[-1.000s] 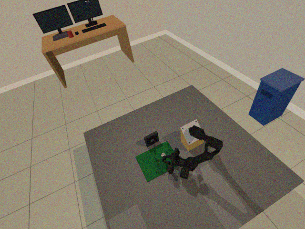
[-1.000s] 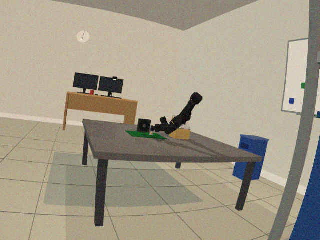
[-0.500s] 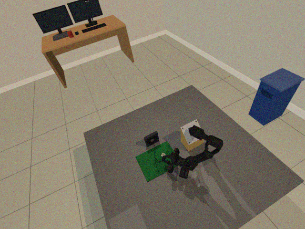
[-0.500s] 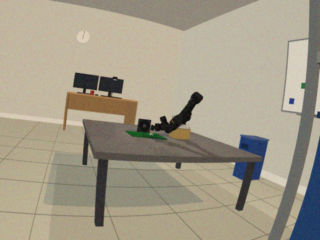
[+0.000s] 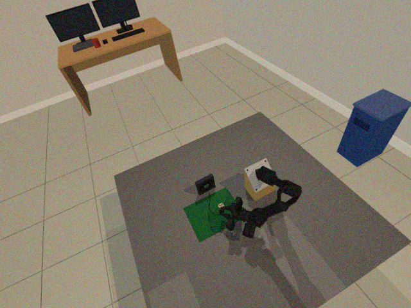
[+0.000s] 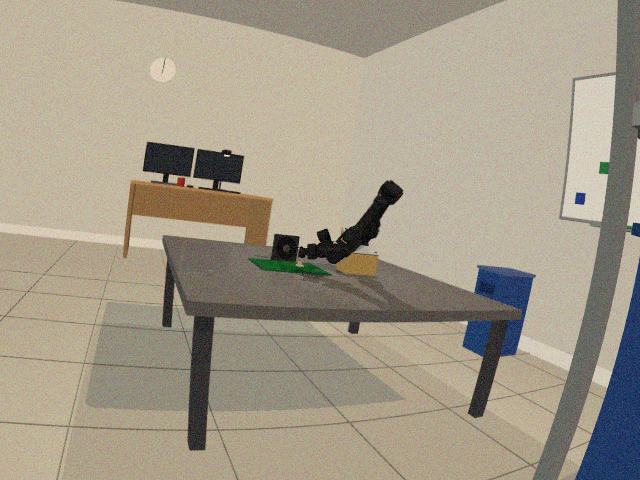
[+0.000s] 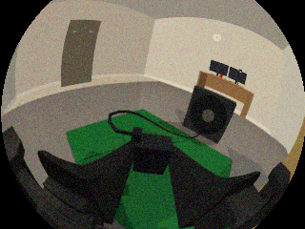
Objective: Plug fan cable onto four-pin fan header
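Observation:
The black fan plug point(image 7: 152, 154) is between the fingers of my gripper point(image 5: 221, 211) point(image 6: 301, 252) point(image 7: 152, 148), which is shut on it. The gripper is tilted, with the plug held above the green board point(image 5: 199, 220) point(image 6: 266, 264) point(image 7: 88, 138). The small white fan header point(image 5: 221, 205) point(image 6: 299, 264) stands on the board, close to the fingertips in the top view and below them in the exterior view. It is hidden in the wrist view. The black cable point(image 7: 111, 119) loops over the board from the plug to the upright fan point(image 5: 205, 184) point(image 6: 285, 247) point(image 7: 210, 112).
A yellow block point(image 5: 264, 193) point(image 6: 358, 264) with a white top plate stands beside the arm, right of the board. The fan stands at the board's back edge. All stand on the grey table point(image 5: 159, 199) point(image 6: 237, 289). A desk, monitors and a blue bin are farther off.

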